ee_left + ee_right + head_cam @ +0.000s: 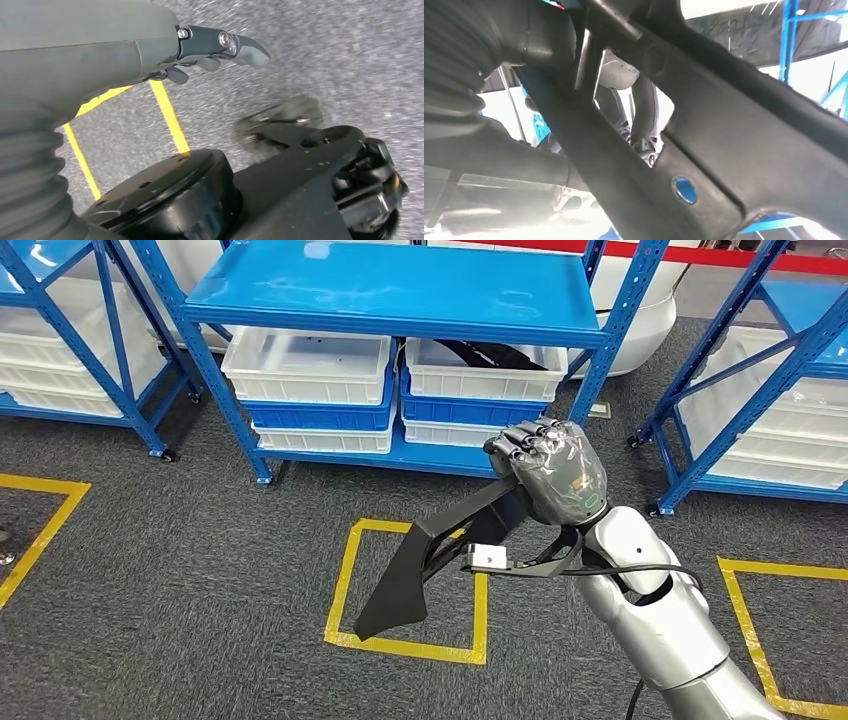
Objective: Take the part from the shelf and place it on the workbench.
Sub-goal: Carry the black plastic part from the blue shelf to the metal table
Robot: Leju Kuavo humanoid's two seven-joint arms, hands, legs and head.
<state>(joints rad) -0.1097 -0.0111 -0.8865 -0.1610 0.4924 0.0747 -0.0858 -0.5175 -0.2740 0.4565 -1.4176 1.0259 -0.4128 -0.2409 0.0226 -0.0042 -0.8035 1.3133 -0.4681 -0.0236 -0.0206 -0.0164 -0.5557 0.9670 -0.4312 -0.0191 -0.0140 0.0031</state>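
One black part (420, 570) gripped by right robot hand (548, 470); left robot hand (200, 50) holds nothing, fingers apart.

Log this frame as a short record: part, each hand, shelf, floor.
part: black angular part, off the shelf, held over the floor
right hand: right hand grips the part's upper end
left hand: left hand holds nothing, fingers apart, above the carpet
shelf: blue shelf with white bins behind
floor: grey carpet, yellow tape square
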